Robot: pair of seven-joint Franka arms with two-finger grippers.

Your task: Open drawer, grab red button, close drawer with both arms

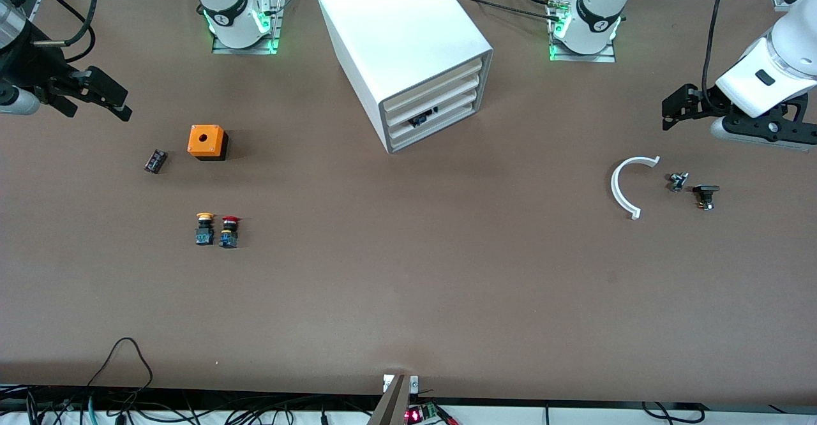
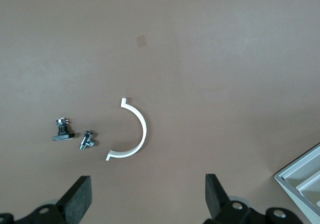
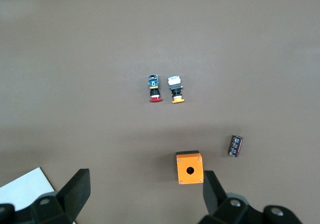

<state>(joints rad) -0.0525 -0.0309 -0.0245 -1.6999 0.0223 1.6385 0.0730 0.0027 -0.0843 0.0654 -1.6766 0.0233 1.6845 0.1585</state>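
Observation:
The white cabinet [image 1: 402, 42] stands at the middle of the table's robot edge. Its second drawer [image 1: 447, 96] looks pushed in like the others. The red-capped button [image 1: 230, 231] stands on the table toward the right arm's end, beside the yellow-capped button [image 1: 204, 229]; both show in the right wrist view, red [image 3: 155, 90] and yellow [image 3: 175, 89]. My right gripper [image 1: 96, 111] hangs open and empty in the air near the orange box [image 1: 207, 141]; its own view [image 3: 145, 196] shows the same. My left gripper [image 1: 676, 107] is open and empty in the air [image 2: 148, 199] near a white arc [image 1: 629, 186].
A small dark cylinder [image 1: 155, 161] lies beside the orange box. Beside the white arc [image 2: 131, 131] lie a small metal part [image 1: 678, 181] and a black part [image 1: 705, 195]. A dark thing [image 1: 421, 119] shows at the cabinet's front. Cables run along the table's near edge.

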